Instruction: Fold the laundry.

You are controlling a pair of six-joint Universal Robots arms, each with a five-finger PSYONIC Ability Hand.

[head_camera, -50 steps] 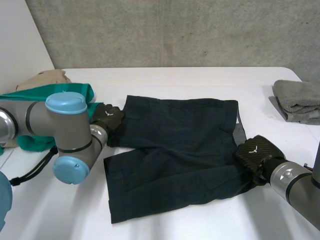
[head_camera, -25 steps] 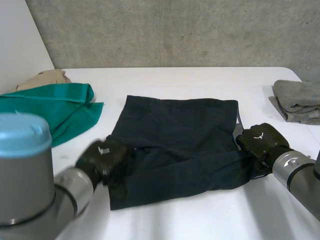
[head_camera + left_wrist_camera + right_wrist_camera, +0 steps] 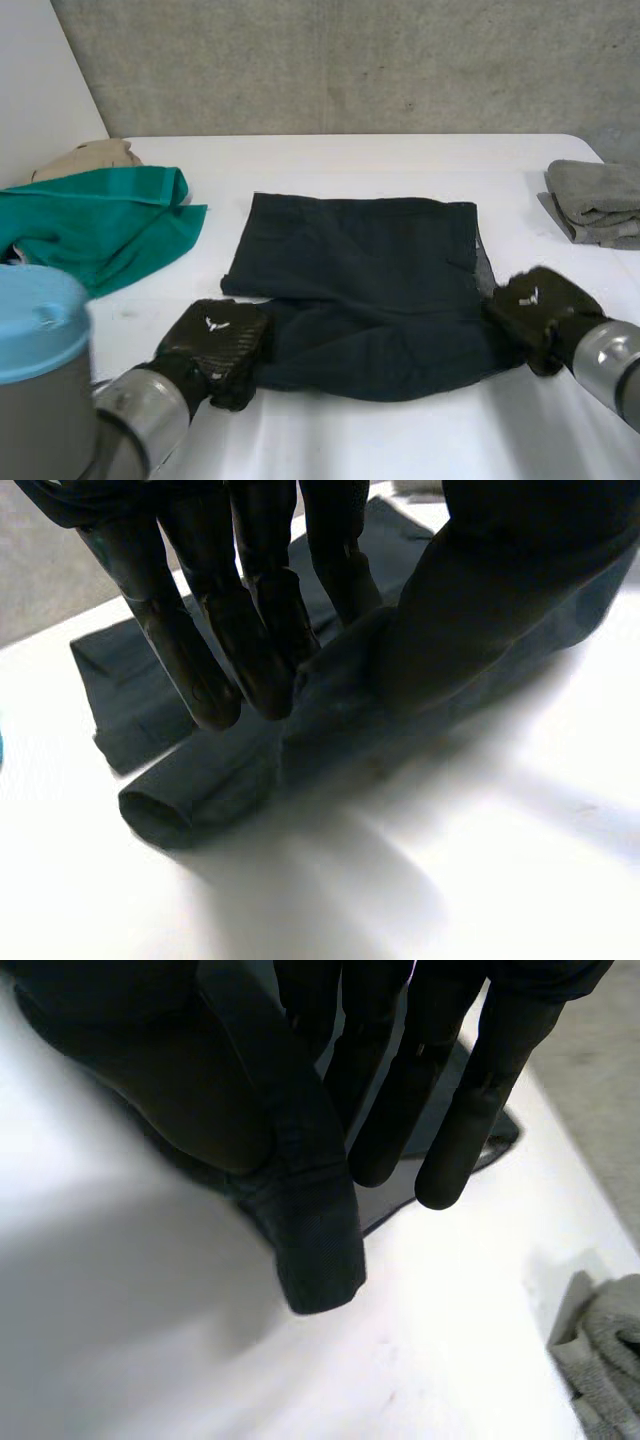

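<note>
Green cloth lies crumpled, well out on the left hand's outer side. Beige cloth is just behind it, touching.

Left hand is at the near-left corner of the dark shorts, low over the white table. Left wrist view: its fingers are straight and point down, tips pressed on a rolled fold of the fabric. Cloth rises on the thumb side and the thumb presses it against the fingers, so the hand pinches the shorts in a narrow grip. A loose tube of hem lies on the table just past the fingertips.

Shorts lie between the two hands. The far half is flat, the near edge bunched and turned over onto itself.

Right hand is at the near-right corner of the shorts. Right wrist view: its fingers are straight and close together. A thick strip of fabric is draped over the thumb side and hangs down past the fingertips, pinched between thumb and fingers.

Grey towel, folded, sits well apart from the right hand, further back on its outer side, by the table's edge.
</note>
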